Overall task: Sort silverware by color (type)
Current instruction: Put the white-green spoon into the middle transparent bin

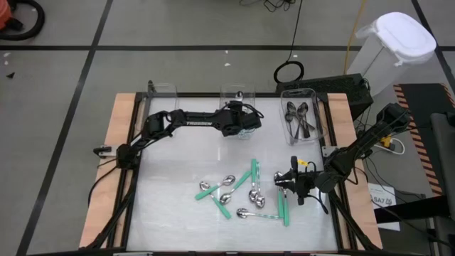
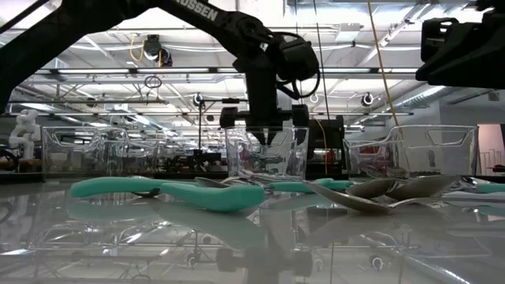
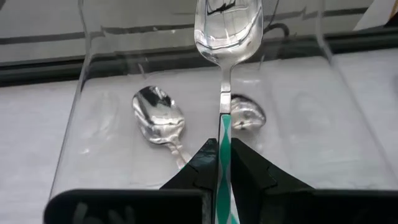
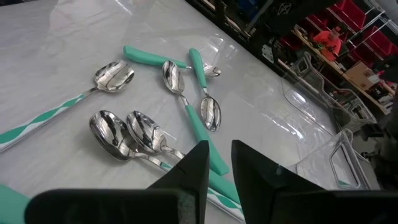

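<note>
Loose spoons, near counter (image 1: 170, 213): I count about seven teal-handled spoons (image 1: 249, 193) lying jumbled in the near half, some overlapping; none of them sorted yet.

Right claw (image 1: 290, 180): it hovers just beside that jumble, on its right edge. My right wrist view shows the fingers (image 4: 193, 163) slightly parted with nothing between them.

Left claw (image 1: 238, 122): reached out to the far edge, over the middle bin (image 1: 237, 96). It pinches a teal-handled spoon, the held spoon (image 3: 225, 74), by the handle, bowl pointing forward above the bin.

Middle bin contents: two shiny spoon bowls (image 3: 158, 116) lie on the bin floor; I cannot tell their handle colour.

Right bin (image 1: 302, 117): it holds several spoons, the binned spoons (image 1: 298, 119), which look plain or dark rather than teal.

Left bin (image 1: 162, 90): nothing visible inside from above.

Progress, my estimate: past halfway. One type appears binned at right, teal ones are started in the middle, and the held spoon plus the loose pile remain.
</note>
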